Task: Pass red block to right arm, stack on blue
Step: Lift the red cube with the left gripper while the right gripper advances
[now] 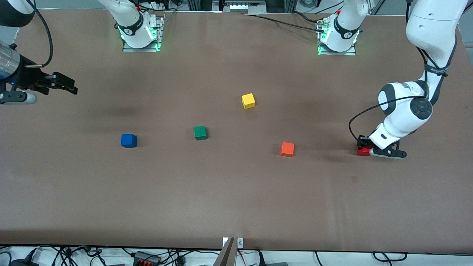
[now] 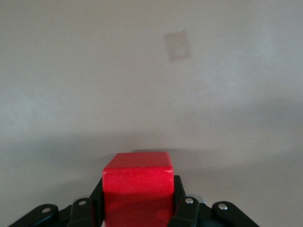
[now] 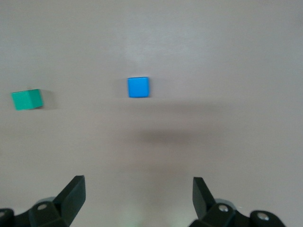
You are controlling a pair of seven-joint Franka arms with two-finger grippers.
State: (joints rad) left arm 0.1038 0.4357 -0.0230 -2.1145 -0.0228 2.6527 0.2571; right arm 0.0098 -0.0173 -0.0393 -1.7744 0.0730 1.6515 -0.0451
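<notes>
Red block (image 1: 363,151) half-hidden between fingers (image 2: 185,210)

In the front view the red block (image 1: 363,151) is largely covered by the left gripper (image 1: 369,149). In the left wrist view its lower part is cut off by the frame edge. The right arm (image 1: 14,70) is cropped at the front view's edge.

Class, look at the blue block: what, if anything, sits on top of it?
Nothing: the blue block's top face is bare. The red block is held just off the table in the shut left gripper.
</notes>
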